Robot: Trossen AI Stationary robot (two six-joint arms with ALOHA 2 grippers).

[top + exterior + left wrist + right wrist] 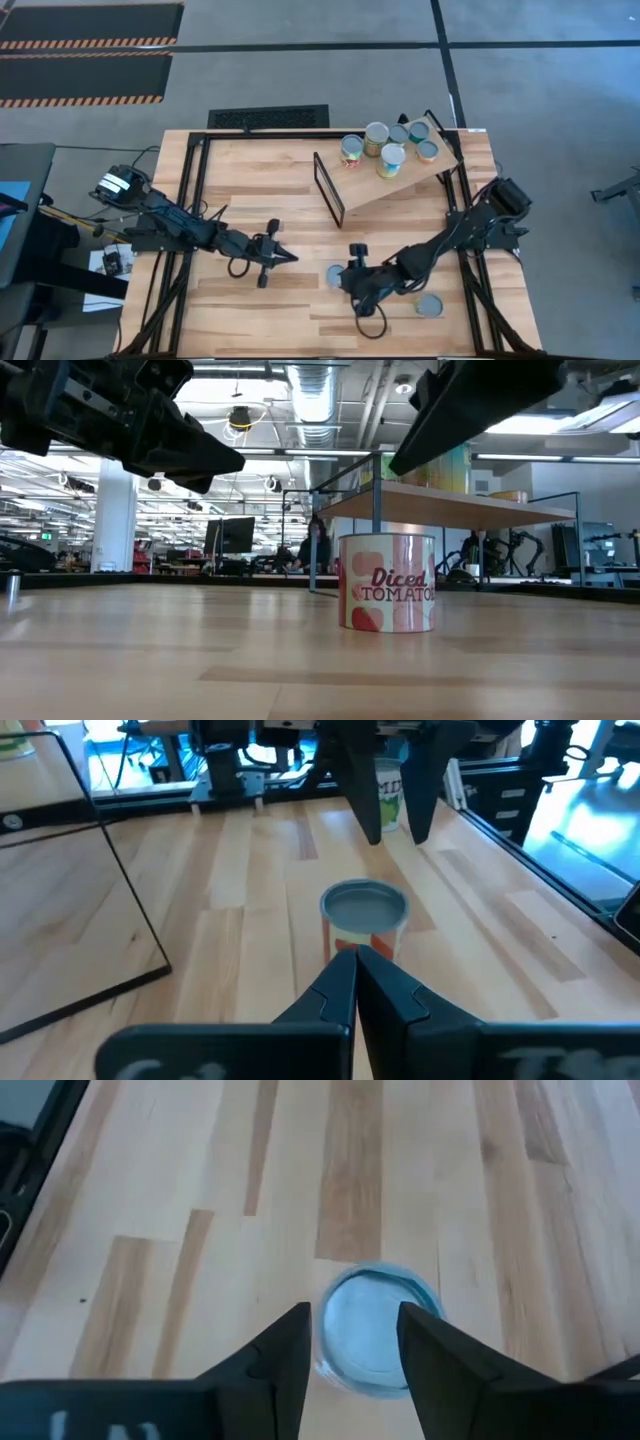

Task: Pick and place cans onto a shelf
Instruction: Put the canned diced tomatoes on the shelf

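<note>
The right end effector (pixel 352 1342) hangs open above a tomato can (pixel 375 1328), fingers spread to straddle it. The left end effector (pixel 356 982), closed and empty, waits over the bench (pixel 250 180).

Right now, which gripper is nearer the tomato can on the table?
Right. The right gripper is open directly above the tomato can, fingers straddling it. The left gripper is shut, farther off on the can's left side, pointing at it.
</note>
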